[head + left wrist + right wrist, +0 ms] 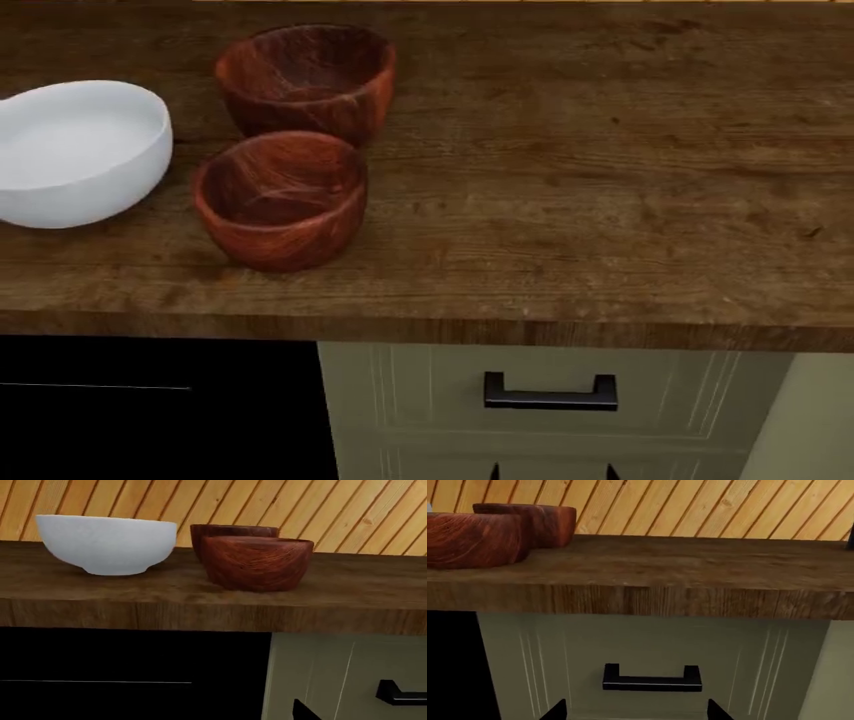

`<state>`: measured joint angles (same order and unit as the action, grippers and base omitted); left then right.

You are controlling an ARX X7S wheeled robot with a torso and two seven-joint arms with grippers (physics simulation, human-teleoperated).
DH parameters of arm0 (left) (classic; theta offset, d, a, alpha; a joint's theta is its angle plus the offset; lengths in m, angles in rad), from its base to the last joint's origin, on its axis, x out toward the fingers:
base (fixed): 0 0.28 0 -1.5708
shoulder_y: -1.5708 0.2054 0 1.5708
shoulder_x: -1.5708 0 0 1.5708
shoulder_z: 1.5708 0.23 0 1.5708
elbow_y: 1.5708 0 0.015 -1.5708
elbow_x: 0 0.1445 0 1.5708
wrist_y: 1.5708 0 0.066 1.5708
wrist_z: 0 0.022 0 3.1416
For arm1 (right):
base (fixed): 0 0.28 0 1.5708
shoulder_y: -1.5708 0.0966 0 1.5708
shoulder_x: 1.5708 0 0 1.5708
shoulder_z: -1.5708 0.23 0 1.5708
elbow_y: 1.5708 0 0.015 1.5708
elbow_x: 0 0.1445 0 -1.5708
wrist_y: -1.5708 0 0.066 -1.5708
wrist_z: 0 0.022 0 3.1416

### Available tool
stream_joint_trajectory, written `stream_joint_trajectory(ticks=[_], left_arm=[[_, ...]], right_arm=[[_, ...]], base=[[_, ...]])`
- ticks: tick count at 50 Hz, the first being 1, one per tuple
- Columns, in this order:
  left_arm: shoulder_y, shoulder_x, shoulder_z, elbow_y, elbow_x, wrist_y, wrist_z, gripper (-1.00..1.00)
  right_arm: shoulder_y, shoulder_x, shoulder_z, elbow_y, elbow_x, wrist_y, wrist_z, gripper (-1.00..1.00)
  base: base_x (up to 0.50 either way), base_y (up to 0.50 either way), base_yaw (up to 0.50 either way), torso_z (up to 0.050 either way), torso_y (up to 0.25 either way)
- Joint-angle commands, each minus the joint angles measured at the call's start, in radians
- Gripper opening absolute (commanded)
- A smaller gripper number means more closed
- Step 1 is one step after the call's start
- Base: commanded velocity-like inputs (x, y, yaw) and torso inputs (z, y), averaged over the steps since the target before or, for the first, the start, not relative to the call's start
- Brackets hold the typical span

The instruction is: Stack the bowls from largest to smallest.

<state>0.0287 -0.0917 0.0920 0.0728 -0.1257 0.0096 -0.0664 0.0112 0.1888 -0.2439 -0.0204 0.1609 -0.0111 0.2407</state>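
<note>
Drawer handle [550, 392] at 6 o'clock, below worktop [601, 200] front edge. Both pincers low in front of cabinet, barely in view; open or closed impossible to tell. Nearer wood bowl [282, 198] at 9 o'clock, close to edge. White bowl [78, 150] just beside it, farther left, partly cropped. Farther wood bowl [308, 78] at 11 o'clock, touching or nearly touching nearer one. Nothing stacked yet. Risk: wood bowls near-identical, easily nested in wrong order; crowded spacing invites knocking a neighbour during grasp.

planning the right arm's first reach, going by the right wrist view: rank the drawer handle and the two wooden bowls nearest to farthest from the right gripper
1. Drawer handle, on the cabinet front below the counter.
2. Front wooden bowl, near the counter edge.
3. Back wooden bowl, behind it towards the wall.
</note>
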Motion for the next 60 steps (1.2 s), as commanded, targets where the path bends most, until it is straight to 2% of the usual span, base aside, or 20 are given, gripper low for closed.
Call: stream_joint_trajectory(ticks=[1, 8, 12, 14, 17, 24, 25, 33, 40, 49, 52, 60], left_arm=[[0.001, -0.020, 0.006, 0.058, -0.026, 0.007, -0.014, 1.00], [-0.021, -0.038, 0.007, 0.090, -0.024, 0.023, -0.020, 1.00], [-0.062, -0.055, -0.013, 0.161, -0.030, 0.005, -0.035, 1.00], [-0.089, -0.067, -0.031, 0.215, -0.060, -0.063, -0.043, 1.00], [-0.141, -0.096, -0.033, 0.272, -0.031, -0.075, -0.049, 1.00], [-0.325, -0.184, -0.048, 0.440, -0.094, -0.291, -0.014, 1.00], [-0.335, -0.193, -0.047, 0.443, -0.096, -0.279, -0.002, 1.00], [-0.592, -0.230, -0.083, 0.487, -0.189, -0.493, -0.006, 1.00], [-0.750, -0.236, -0.092, 0.470, -0.222, -0.576, -0.017, 1.00], [-0.916, -0.246, -0.080, 0.417, -0.227, -0.616, -0.013, 1.00], [-0.941, -0.244, -0.075, 0.408, -0.223, -0.612, -0.015, 1.00], [-0.910, -0.235, -0.110, 0.441, -0.267, -0.623, -0.019, 1.00]], right_arm=[[-0.001, 0.016, -0.015, -0.039, 0.006, 0.025, 0.018, 1.00], [0.005, 0.028, -0.017, -0.088, 0.008, 0.063, 0.026, 1.00], [0.024, 0.051, -0.010, -0.185, 0.018, 0.160, 0.040, 1.00], [0.043, 0.062, 0.000, -0.217, 0.025, 0.224, 0.052, 1.00], [0.072, 0.085, 0.023, -0.287, 0.055, 0.289, 0.049, 1.00], [0.198, 0.136, 0.062, -0.415, 0.110, 0.495, 0.058, 1.00], [0.204, 0.140, 0.062, -0.421, 0.105, 0.495, 0.060, 1.00], [0.338, 0.171, 0.101, -0.459, 0.154, 0.628, 0.057, 1.00], [0.468, 0.184, 0.135, -0.492, 0.212, 0.774, 0.065, 1.00], [0.556, 0.189, 0.147, -0.466, 0.237, 0.827, 0.058, 1.00], [0.563, 0.186, 0.154, -0.474, 0.248, 0.834, 0.057, 1.00], [0.565, 0.181, 0.166, -0.505, 0.277, 0.860, 0.061, 1.00]], base=[[0.00, 0.00, 0.00, 0.050, 0.000], [0.00, 0.00, 0.00, 0.050, 0.000], [0.00, 0.00, 0.00, 0.050, 0.000], [0.00, 0.00, 0.00, 0.050, 0.000], [0.00, 0.00, 0.00, 0.050, 0.000], [0.00, 0.00, 0.00, 0.050, 0.000], [0.00, 0.00, 0.00, 0.050, 0.000], [0.00, 0.00, 0.00, 0.050, 0.000], [0.00, 0.00, 0.00, 0.050, 0.000], [0.00, 0.00, 0.00, 0.050, 0.000], [0.00, 0.00, 0.00, 0.050, 0.000], [0.00, 0.00, 0.00, 0.030, 0.000]])
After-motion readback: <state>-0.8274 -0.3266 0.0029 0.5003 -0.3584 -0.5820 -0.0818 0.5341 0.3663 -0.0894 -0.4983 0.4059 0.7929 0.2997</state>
